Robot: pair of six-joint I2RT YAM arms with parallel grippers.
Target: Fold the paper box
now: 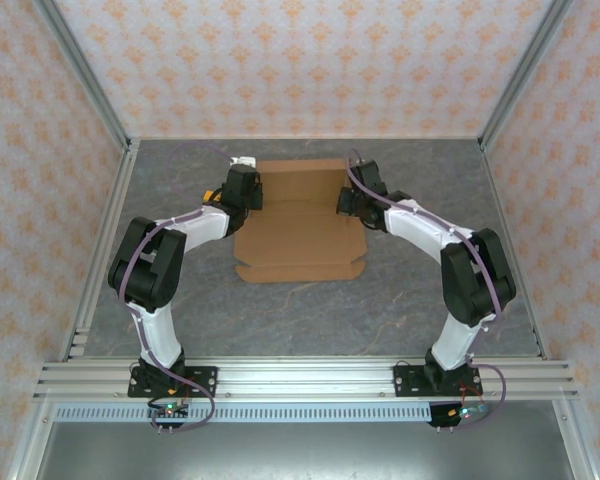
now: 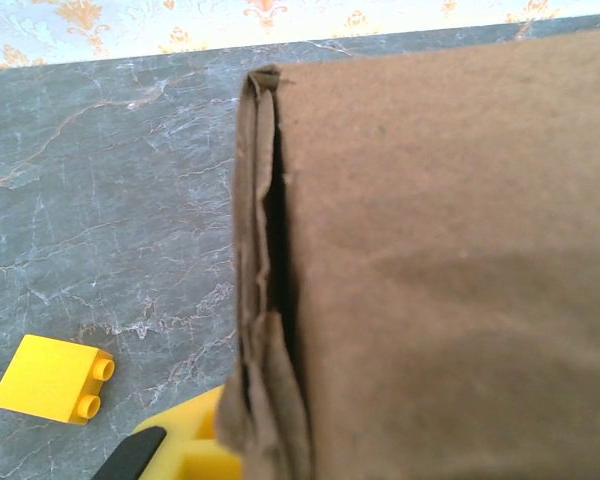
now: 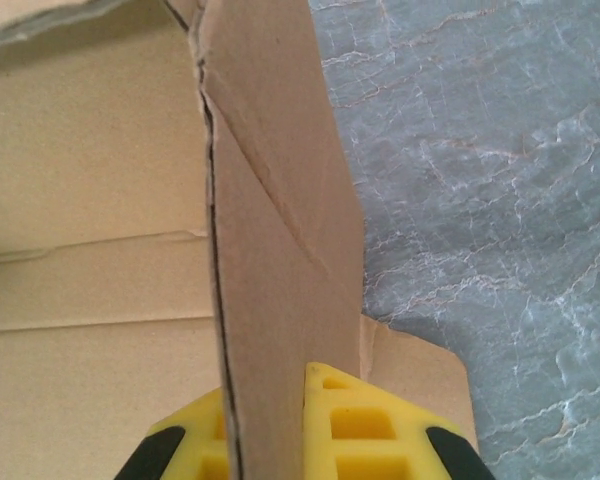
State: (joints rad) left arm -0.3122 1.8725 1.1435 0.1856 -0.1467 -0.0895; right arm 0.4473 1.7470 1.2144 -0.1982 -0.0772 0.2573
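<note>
The paper box (image 1: 300, 235) is a brown die-cut cardboard sheet lying flat mid-table, with its side flaps raised. My left gripper (image 1: 247, 190) is at the sheet's left edge. In the left wrist view one yellow finger (image 2: 195, 445) shows beside the folded, crumpled flap edge (image 2: 265, 300), and the jaws are shut on that flap. At the right edge my right gripper (image 1: 350, 200) pinches an upright flap (image 3: 275, 250) between its yellow fingers (image 3: 365, 430). The box's flat panel (image 3: 90, 300) lies to the left of that flap.
A small yellow toy brick (image 2: 52, 378) lies on the grey marble table (image 1: 400, 300) just left of the box, near my left gripper. A small white part of my left gripper shows at the back. Patterned walls and metal posts enclose the table.
</note>
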